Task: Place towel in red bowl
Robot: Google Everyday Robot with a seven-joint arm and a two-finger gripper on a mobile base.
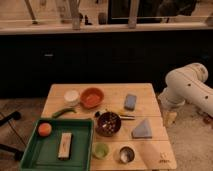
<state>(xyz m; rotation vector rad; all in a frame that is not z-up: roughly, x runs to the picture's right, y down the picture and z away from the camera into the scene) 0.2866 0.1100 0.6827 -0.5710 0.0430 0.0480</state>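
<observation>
Arm right of table, can't tell if hand is open.

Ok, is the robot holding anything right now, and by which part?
Not the towel; beyond that it cannot be told: the gripper hangs below the white arm, right of the table, too unclear to show whether it is open or has anything in it. The towel lies free on the table, nothing gripping it.

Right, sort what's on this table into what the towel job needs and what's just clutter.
Job: towel, red bowl; the gripper hangs below the arm, right of the table, whether open or closed cannot be told.
Clutter: white bowl, blue pad, dark bowl, green tray, green cup, metal cup.
</observation>
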